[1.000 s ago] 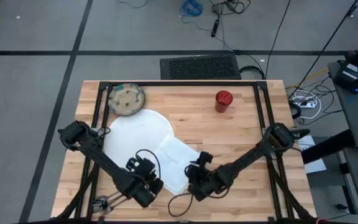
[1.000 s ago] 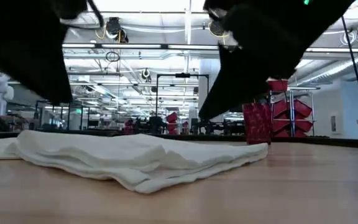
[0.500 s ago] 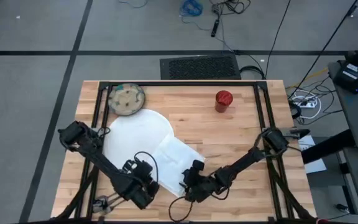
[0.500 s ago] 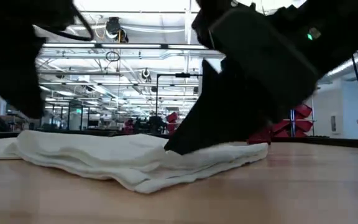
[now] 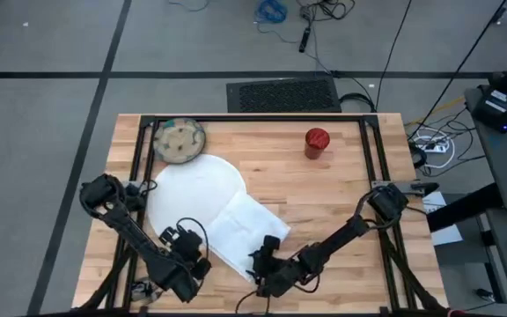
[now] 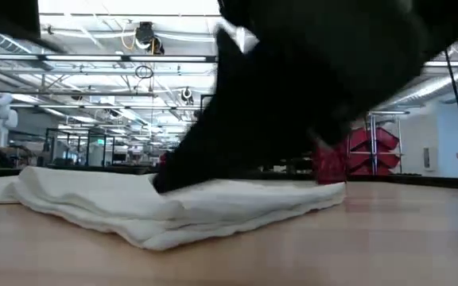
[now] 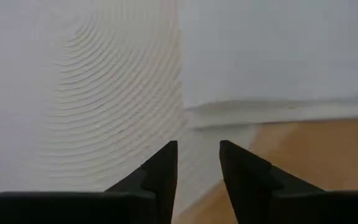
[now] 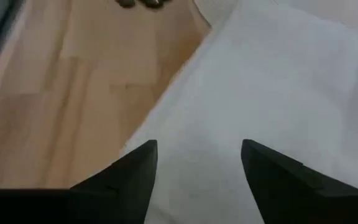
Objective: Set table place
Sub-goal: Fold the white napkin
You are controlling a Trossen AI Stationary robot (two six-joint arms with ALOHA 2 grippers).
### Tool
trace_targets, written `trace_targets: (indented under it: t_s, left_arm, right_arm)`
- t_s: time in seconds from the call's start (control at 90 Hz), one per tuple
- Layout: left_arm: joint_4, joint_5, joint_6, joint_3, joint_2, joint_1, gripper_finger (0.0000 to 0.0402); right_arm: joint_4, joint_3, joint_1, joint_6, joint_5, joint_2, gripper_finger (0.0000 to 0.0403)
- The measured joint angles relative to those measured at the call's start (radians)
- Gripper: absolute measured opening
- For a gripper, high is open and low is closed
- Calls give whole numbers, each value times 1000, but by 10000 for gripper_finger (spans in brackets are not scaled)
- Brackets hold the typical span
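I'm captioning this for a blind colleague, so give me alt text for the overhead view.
Seen from above, the right gripper hangs open over the near edge of a white napkin that overlaps a white plate on the table. The left gripper waits beside it; a speckled bowl and red cup sit farther back.

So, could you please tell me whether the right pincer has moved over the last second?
Yes. The right pincer has slid toward the table's near edge, farther from the red cup, along the napkin.
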Motion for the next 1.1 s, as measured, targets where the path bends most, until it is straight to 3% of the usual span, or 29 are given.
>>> trace_targets:
  t_s: [0.222, 0.478, 1.1]
  left_arm:
    - [125, 0, 5, -53, 0, 26, 107]
    - [38, 6, 39, -47, -48, 66, 107]
    - [99, 97, 171, -48, -14, 154, 107]
  right_arm:
    - [-19, 4, -1, -3, -3, 2, 219]
    - [-30, 4, -1, 8, -3, 2, 219]
    - [-49, 4, -1, 20, -5, 4, 219]
